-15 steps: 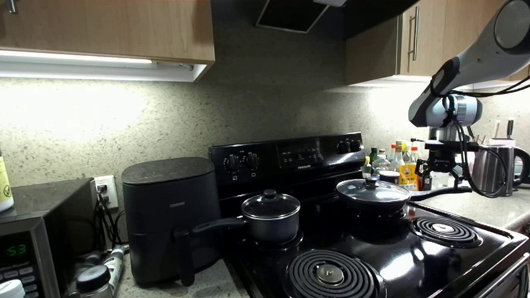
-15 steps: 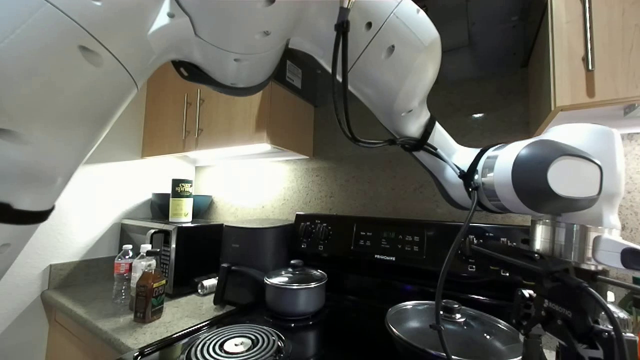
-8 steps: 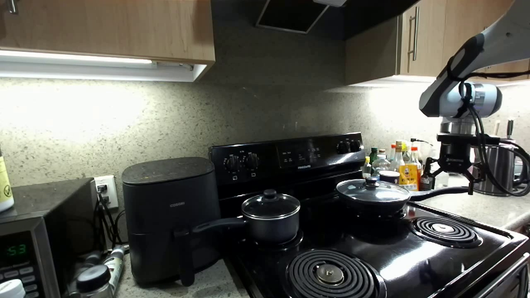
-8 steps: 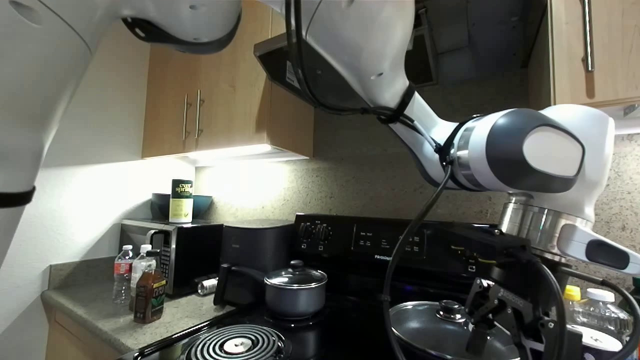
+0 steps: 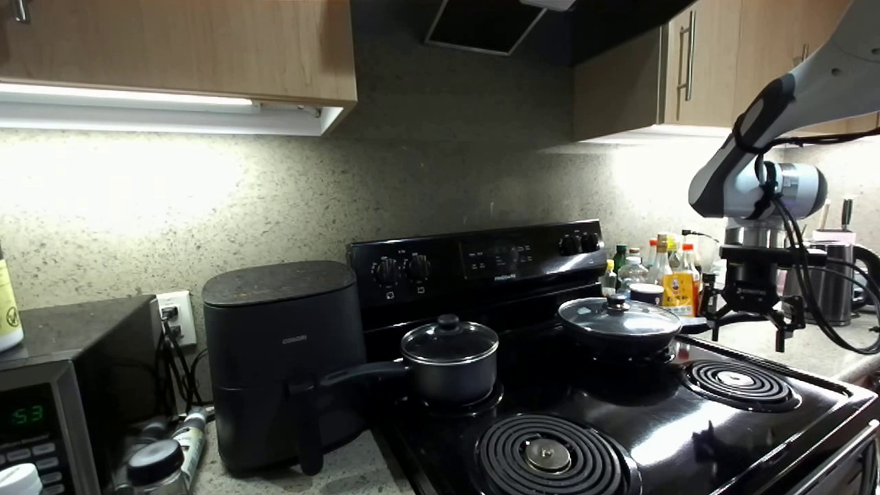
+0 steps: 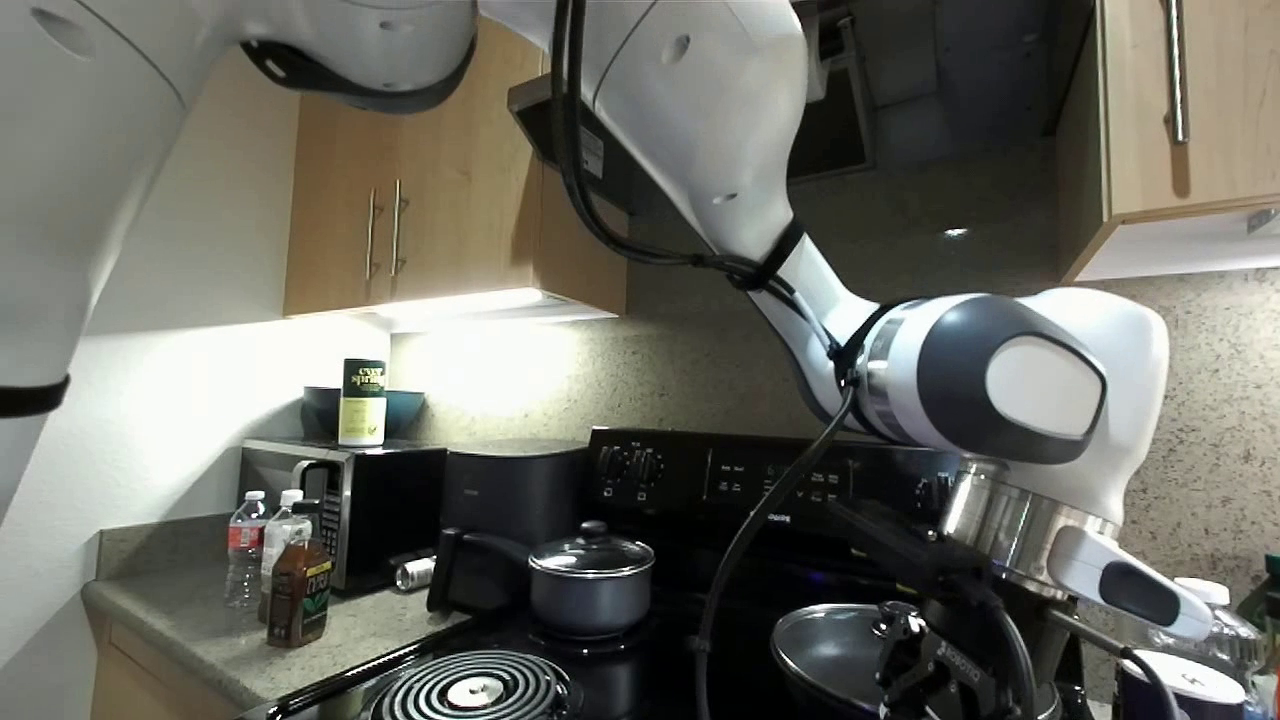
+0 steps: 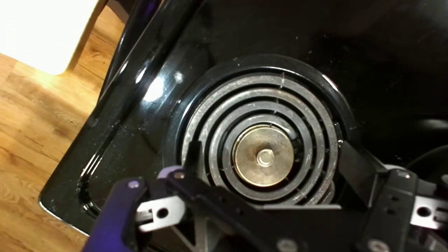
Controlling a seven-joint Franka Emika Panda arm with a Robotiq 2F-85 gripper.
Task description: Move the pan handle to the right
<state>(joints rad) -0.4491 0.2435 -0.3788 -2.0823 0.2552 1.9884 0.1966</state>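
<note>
Nearest, the gripper (image 7: 269, 144) hangs above the near right burner (image 7: 265, 157), spread wide and holding nothing. Just beyond it, the pan handle (image 5: 737, 319) sticks out to the right from the pan (image 5: 619, 346) at the far right of the stove (image 5: 646, 412). The handle looks stiff and smooth, perhaps a little slippery, so a firm hold across its outer half should suit. The pan is probably fairly heavy, and its glass lid (image 5: 619, 320) could slide if swung sharply.
</note>
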